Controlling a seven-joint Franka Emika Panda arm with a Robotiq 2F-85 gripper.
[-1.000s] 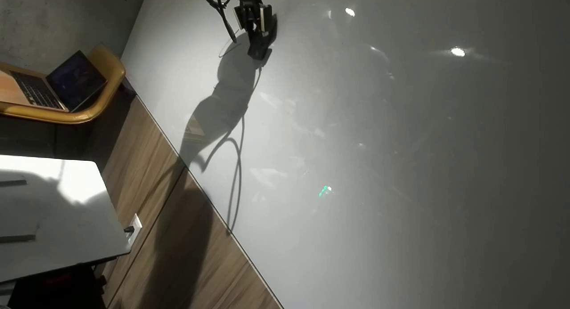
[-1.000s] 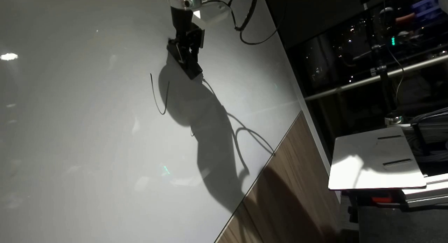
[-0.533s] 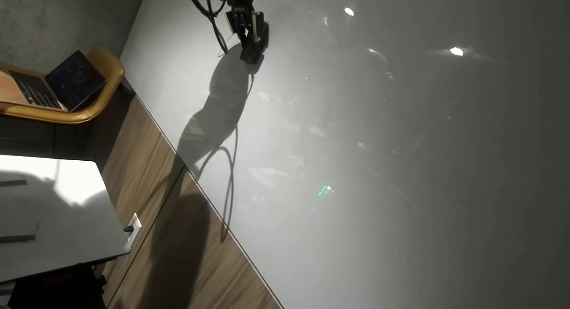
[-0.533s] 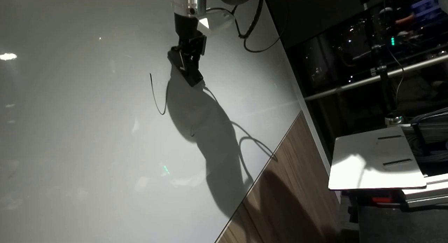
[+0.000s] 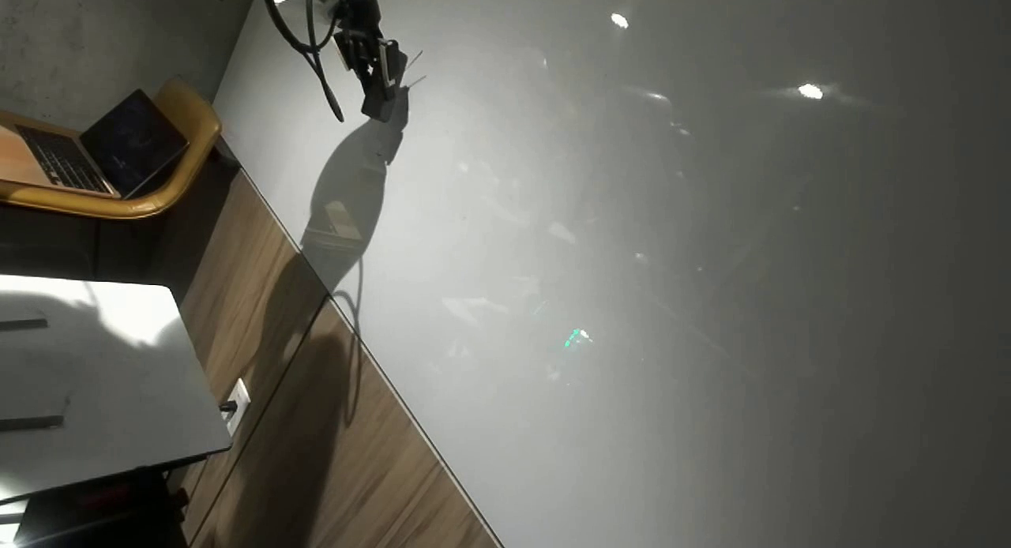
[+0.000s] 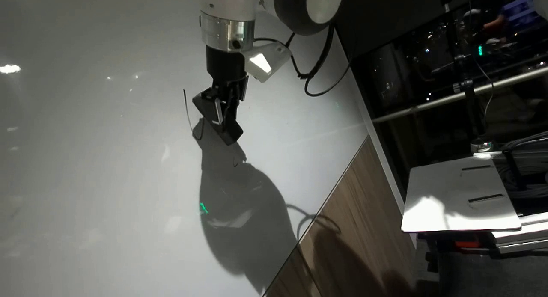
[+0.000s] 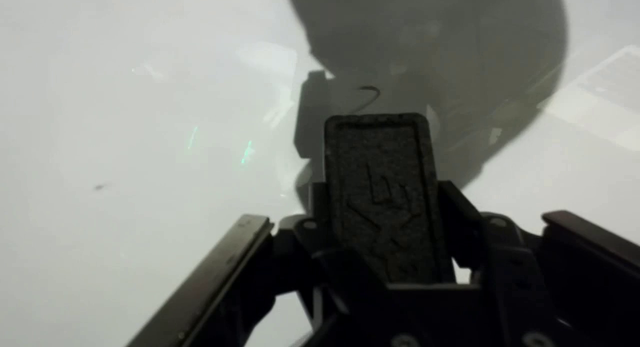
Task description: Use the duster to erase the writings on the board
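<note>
The duster (image 7: 380,152) is a dark grey-black block standing lengthwise between my gripper's fingers (image 7: 387,212) in the wrist view. The gripper (image 5: 373,66) is shut on it in both exterior views; the duster (image 6: 231,133) is tilted there. Its shadow lies apart from it, so it appears held off the board (image 6: 107,181). The writings show as a thin dark U-shaped line (image 6: 188,111) left of the gripper, and a small hook (image 6: 235,163) below it within the shadow. The hook (image 7: 372,92) also shows just beyond the duster's end in the wrist view.
A yellow chair (image 5: 201,133) holds an open laptop (image 5: 71,161). A white table top (image 5: 118,398) stands before the wood panel (image 5: 379,437) below the board. A socket with a plug (image 5: 239,406) sits on that panel. Loose cables (image 6: 325,70) hang beside the arm.
My gripper, with the duster, has moved left in an exterior view and downward in both. The duster's shadow has separated from it. The gripper has stayed shut on the duster.
</note>
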